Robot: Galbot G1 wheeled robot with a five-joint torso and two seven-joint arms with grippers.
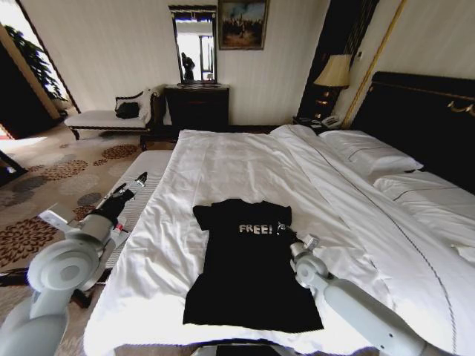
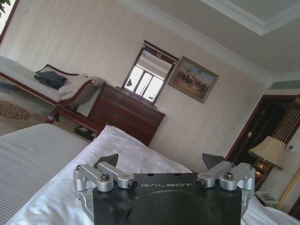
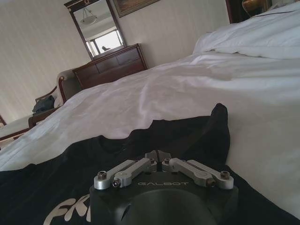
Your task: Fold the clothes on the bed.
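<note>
The clothes, a black T-shirt (image 1: 249,274) with white "FREE!" lettering, lie spread flat on the white bed (image 1: 223,159) near its foot, collar toward the far wall. My right gripper (image 1: 284,230) rests low on the shirt's right shoulder, just beside the lettering. In the right wrist view its fingertips (image 3: 158,154) meet, shut, over the black fabric (image 3: 187,133); I cannot tell whether any cloth is pinched. My left gripper (image 1: 139,180) hovers off the bed's left edge, above the bench. Its fingers (image 2: 108,160) stand wide open and hold nothing.
A white-cushioned bench (image 1: 145,167) runs along the bed's left side. Pillows (image 1: 371,152) and a dark headboard (image 1: 423,111) lie to the right. A dark dresser (image 1: 197,106), a chaise (image 1: 104,119) and a lamp (image 1: 334,72) stand by the far wall.
</note>
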